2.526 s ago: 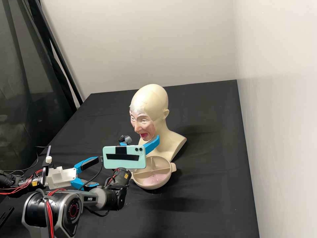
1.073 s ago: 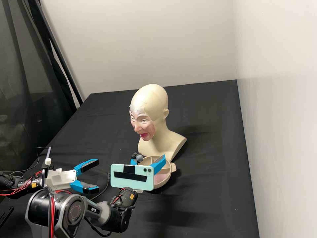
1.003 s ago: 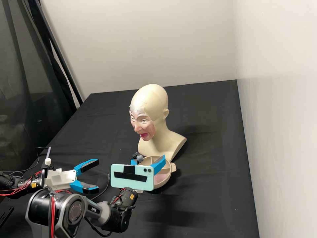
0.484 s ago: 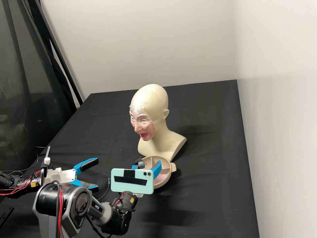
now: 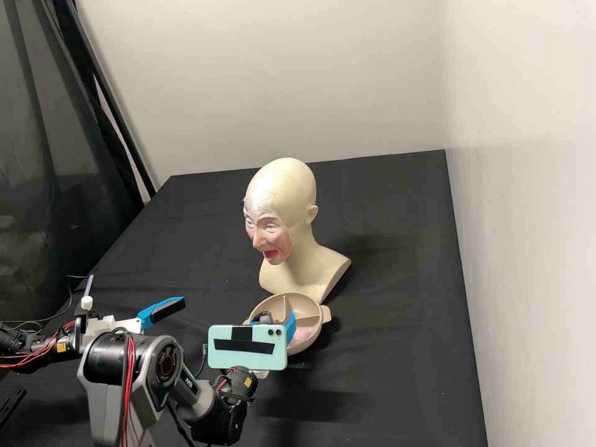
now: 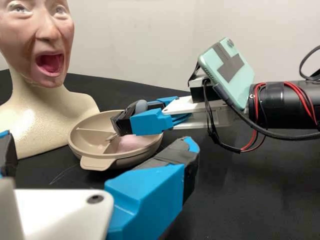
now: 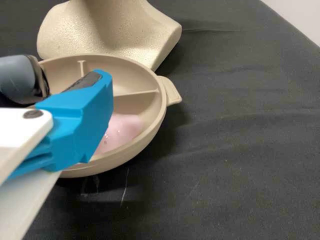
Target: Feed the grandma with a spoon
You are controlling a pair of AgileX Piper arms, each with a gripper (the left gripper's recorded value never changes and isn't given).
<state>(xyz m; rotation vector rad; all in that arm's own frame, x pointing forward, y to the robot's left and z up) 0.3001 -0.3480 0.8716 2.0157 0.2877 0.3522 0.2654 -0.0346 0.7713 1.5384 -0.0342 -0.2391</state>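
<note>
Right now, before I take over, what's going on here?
The right pincer is shut on the grey spoon and holds it over the divided bowl, above the pink food. The bowl sits at the base of the grandma head, whose mouth is open. The left pincer hangs open off to the side, holding nothing.

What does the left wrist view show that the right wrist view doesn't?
Left wrist view: the mannequin's face, mouth open, the mint phone on the right arm, the left gripper open. Right wrist view: a look down into the bowl at pink food in one compartment. Both: the bowl, the mannequin's base, and the right gripper over the bowl, shut on a grey handle.
</note>
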